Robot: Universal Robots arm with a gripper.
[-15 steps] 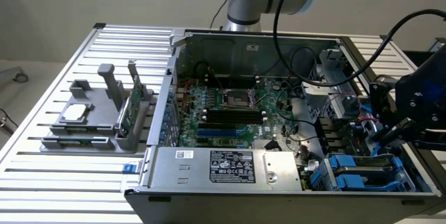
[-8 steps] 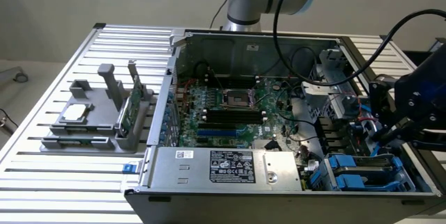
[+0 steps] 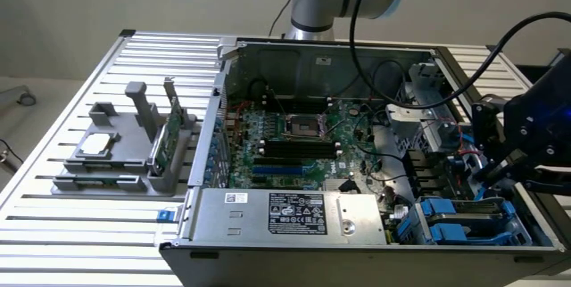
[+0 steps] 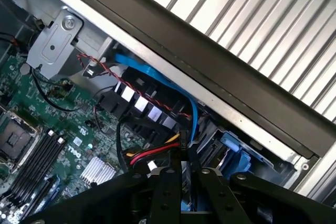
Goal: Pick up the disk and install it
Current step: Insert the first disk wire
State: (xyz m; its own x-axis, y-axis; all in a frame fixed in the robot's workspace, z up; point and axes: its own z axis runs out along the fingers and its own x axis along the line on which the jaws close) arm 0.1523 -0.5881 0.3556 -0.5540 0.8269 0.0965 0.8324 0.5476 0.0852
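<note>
On the exterior view's left, a grey fixture [image 3: 111, 166] holds a small silver chip [image 3: 96, 143] and an upright green circuit card [image 3: 166, 138]. In the middle lies the open computer case [image 3: 357, 263], with its motherboard [image 3: 285, 136] behind the boxed power supply [image 3: 290, 215]. Toward the right front corner sit blue drive rails [image 3: 443, 220]. Above them hangs the gripper [image 3: 501, 166]. In the wrist view its 2 fingers [image 4: 167, 187] stand close together, clamped on what appears to be a small black cable plug, poised over the bay beside the case's side wall.
</note>
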